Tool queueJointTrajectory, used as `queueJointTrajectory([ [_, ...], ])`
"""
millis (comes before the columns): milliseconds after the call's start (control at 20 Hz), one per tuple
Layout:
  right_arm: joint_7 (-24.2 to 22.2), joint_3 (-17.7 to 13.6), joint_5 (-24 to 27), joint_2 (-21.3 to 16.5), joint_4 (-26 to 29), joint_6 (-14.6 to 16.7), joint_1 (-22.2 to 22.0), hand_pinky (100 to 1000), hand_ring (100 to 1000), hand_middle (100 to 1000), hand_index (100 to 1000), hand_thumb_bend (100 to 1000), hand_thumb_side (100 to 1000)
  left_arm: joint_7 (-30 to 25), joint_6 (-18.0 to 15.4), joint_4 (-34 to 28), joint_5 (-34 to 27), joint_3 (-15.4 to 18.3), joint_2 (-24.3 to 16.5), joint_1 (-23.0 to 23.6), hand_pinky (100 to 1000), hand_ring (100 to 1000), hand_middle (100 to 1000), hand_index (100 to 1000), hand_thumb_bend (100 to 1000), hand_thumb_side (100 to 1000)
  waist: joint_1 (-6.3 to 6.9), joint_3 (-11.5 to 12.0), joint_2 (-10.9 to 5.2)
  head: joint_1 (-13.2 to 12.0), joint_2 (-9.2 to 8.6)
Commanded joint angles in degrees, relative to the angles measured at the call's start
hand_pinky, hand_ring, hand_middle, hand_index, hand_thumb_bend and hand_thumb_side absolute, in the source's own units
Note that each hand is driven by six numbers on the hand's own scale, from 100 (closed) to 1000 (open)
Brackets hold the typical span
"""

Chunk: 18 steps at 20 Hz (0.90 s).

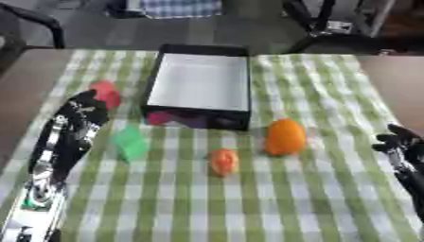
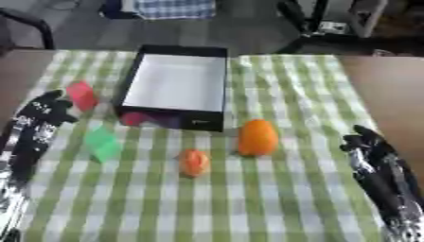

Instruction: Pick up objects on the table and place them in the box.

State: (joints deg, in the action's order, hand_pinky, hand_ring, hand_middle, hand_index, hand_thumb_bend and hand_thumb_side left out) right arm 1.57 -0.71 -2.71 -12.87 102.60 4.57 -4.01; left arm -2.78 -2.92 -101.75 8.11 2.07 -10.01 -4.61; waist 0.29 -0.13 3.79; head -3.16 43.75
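Near the left edge of the worktop (image 1: 348, 208), which is covered with a green-and-white checked cloth, the left hand (image 1: 83, 109) is seen with its fingers relaxed and holding nothing, just beside a red block (image 1: 106, 93). A green block (image 1: 130, 142) lies slightly nearer the front edge, close to the same hand. Both blocks are judged light and stiff, best taken across 2 opposite flat faces. Toward the far edge, around the middle, the box (image 1: 198, 111) stands open, black-walled with a pale floor and nothing seen inside; something dark pink shows against its near wall, though what it is cannot be told. In front of the box a small orange-red rounded object (image 1: 223, 161) rests, and just to its right a larger orange object (image 1: 285, 137), round. These 2 are judged smooth and liable to roll, so a hold around the widest part would be advised. At the right edge the right hand (image 2: 368, 142) is seen, fingers released and empty, well apart from every object.
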Motion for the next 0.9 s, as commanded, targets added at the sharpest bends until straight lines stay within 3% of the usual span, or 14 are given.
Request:
queueJointTrajectory([
  [50, 0.14, -0.35, 0.32, -0.69, 0.68, 0.05, 0.33, 894, 721, 708, 871, 100, 599, -0.07, -0.08, -1.52, 1.04, 0.66, -1.86, -1.09, 797, 596, 672, 875, 548, 704, 0.2, -0.1, -1.25, 0.01, 0.37],
  [250, 0.17, -0.38, 0.21, -0.73, 0.68, 0.06, 0.52, 894, 721, 708, 871, 100, 598, 0.06, 0.78, -2.57, 2.29, 1.42, -5.12, -1.76, 796, 596, 675, 884, 509, 702, 0.27, -0.17, -1.38, -0.01, 0.37],
  [450, 0.23, -0.42, 0.16, -0.85, 0.65, 0.01, 0.47, 894, 721, 708, 870, 100, 596, -0.93, 1.72, -4.12, 3.5, 1.57, -11.55, -2.67, 795, 600, 680, 897, 493, 697, 0.38, -0.37, -1.34, -0.22, 0.37],
  [700, 0.11, -0.29, 0.21, -0.99, 0.63, -0.02, 0.41, 894, 720, 708, 870, 100, 600, -4.84, 3.09, -4.96, 6.15, 0.32, -24.04, -4.01, 792, 614, 693, 915, 476, 698, 0.58, -0.88, -1.22, -0.18, 0.37],
  [900, 0.02, -0.16, 0.28, -1.1, 0.57, -0.07, 0.27, 893, 720, 708, 870, 100, 601, -10.21, 4.86, -1.4, 8.63, -2.13, -35.66, -7.7, 792, 657, 729, 923, 488, 670, 0.74, -1.42, -1.34, -0.34, 0.37],
])
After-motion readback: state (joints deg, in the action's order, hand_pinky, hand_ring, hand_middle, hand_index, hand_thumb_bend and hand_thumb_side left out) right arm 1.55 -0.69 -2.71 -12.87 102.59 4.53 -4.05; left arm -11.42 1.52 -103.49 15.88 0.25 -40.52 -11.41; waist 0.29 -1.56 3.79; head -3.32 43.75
